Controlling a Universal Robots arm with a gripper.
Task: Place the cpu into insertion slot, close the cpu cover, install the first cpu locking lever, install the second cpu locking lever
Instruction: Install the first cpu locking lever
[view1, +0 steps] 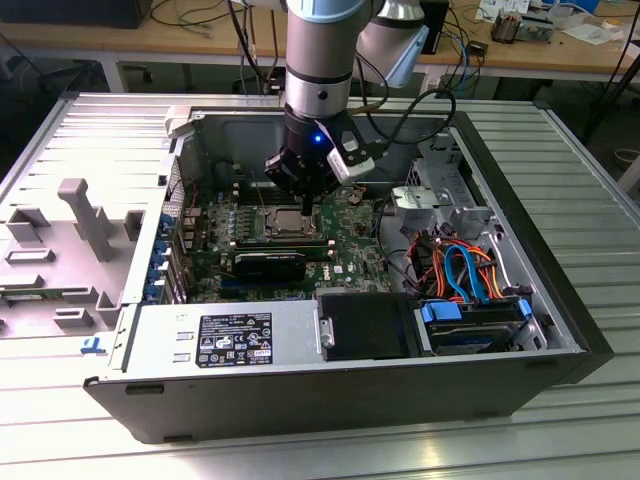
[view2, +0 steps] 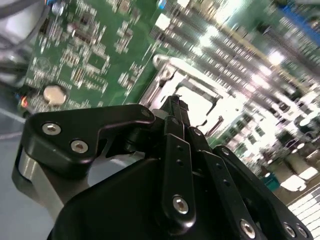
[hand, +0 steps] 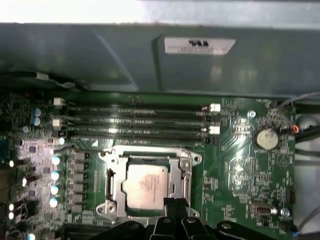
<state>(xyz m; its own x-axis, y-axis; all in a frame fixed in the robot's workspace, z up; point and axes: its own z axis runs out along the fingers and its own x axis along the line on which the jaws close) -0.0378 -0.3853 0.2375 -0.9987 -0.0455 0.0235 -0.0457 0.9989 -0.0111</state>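
Observation:
The cpu (hand: 146, 186) lies flat in the insertion slot (hand: 116, 210), its silvery-tan face showing through the cut-out of the cpu cover (hand: 150, 155), which lies flat over it. In the exterior view the slot (view1: 283, 222) sits mid-board inside the open computer case. My gripper (hand: 175, 202) hangs just above the slot's edge, by one corner of the cover, fingers pressed together with nothing between them. In the second wrist view the black fingers (view2: 176, 112) point down at the brightly lit cover (view2: 200, 102). Thin metal bars run along two sides of the cover; I cannot tell whether they are latched.
Long black memory slots (hand: 135, 122) run beside the socket, with a coin cell (hand: 265, 139) on the green board. The case holds a power supply (view1: 225, 338), a black shroud (view1: 365, 325), drive bays with blue and orange cables (view1: 465, 270), and a black card (view1: 268, 265). The case wall (hand: 150, 55) stands close behind.

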